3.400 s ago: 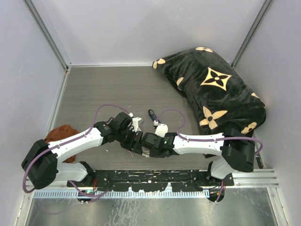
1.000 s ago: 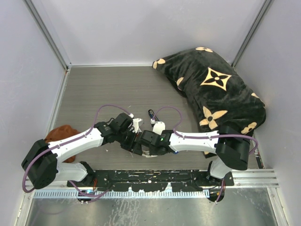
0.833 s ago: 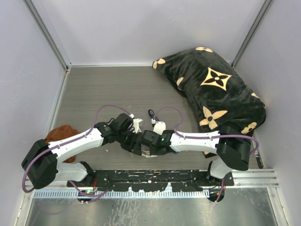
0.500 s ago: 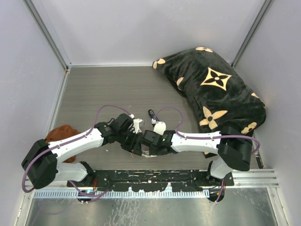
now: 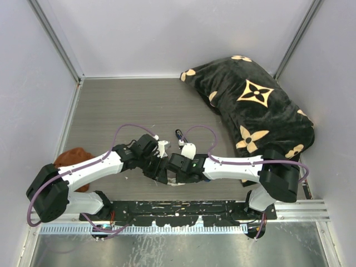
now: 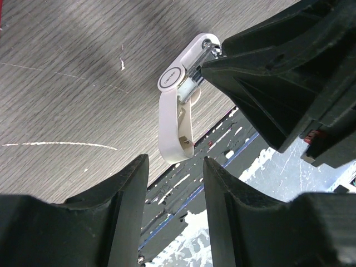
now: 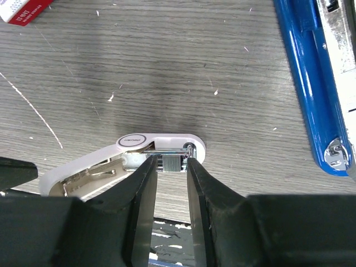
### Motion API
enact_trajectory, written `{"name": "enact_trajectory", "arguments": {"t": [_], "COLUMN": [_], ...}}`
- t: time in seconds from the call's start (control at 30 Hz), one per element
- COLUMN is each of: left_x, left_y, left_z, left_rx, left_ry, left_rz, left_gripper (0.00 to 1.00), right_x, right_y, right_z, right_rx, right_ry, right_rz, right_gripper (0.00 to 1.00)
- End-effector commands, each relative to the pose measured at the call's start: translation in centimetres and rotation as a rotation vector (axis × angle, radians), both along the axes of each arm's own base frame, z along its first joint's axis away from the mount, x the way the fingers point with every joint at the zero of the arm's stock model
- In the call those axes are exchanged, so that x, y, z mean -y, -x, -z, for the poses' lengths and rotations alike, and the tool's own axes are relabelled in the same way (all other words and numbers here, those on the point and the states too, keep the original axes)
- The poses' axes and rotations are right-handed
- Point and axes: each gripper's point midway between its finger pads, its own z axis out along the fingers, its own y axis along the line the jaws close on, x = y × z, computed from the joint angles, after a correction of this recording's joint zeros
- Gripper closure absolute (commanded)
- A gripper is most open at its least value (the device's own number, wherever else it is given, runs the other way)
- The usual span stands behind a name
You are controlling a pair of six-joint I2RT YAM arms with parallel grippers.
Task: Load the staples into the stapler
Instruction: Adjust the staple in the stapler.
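A small silvery block of staples [image 7: 174, 163] sits in the metal channel of a white oblong piece [image 7: 100, 161] that is hinged open on the table. My right gripper [image 7: 170, 167] straddles the block with its jaws narrowly apart. A sliver of gap shows on each side of the block. The blue stapler [image 7: 303, 72] lies open to the right, its silver channel at the frame edge. It is mostly hidden under the right arm in the top view. My left gripper [image 6: 174, 167] is open and empty, just short of the white piece [image 6: 167, 122]. Both grippers meet near the table's front [image 5: 165, 169].
A black cushion with gold motifs [image 5: 256, 105] fills the back right. A brown cloth [image 5: 69, 158] lies at the left by the left arm. A red-and-white box corner [image 7: 22, 10] shows at the upper left. The table's front edge and black rail [image 5: 178, 208] are close in front of the grippers.
Since the earliest frame my right gripper has shifted a little left, closer to the left gripper. Over the last second both arms have barely moved.
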Motion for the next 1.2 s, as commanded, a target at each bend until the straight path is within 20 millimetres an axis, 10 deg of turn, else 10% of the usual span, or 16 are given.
{"name": "enact_trajectory", "arguments": {"t": [0.0, 1.17], "left_x": [0.7, 3.6], "left_y": [-0.4, 0.8], "left_z": [-0.9, -0.8], "left_rx": [0.028, -0.071], "left_ry": [0.028, 0.111], "left_rz": [0.022, 0.054], "left_gripper": [0.55, 0.34], "right_x": [-1.2, 1.9], "right_y": [-1.1, -0.3], "right_z": [-3.1, -1.6], "right_rx": [0.072, 0.082], "right_ry": [-0.074, -0.057], "right_rz": [-0.003, 0.022], "right_gripper": [0.65, 0.39]}}
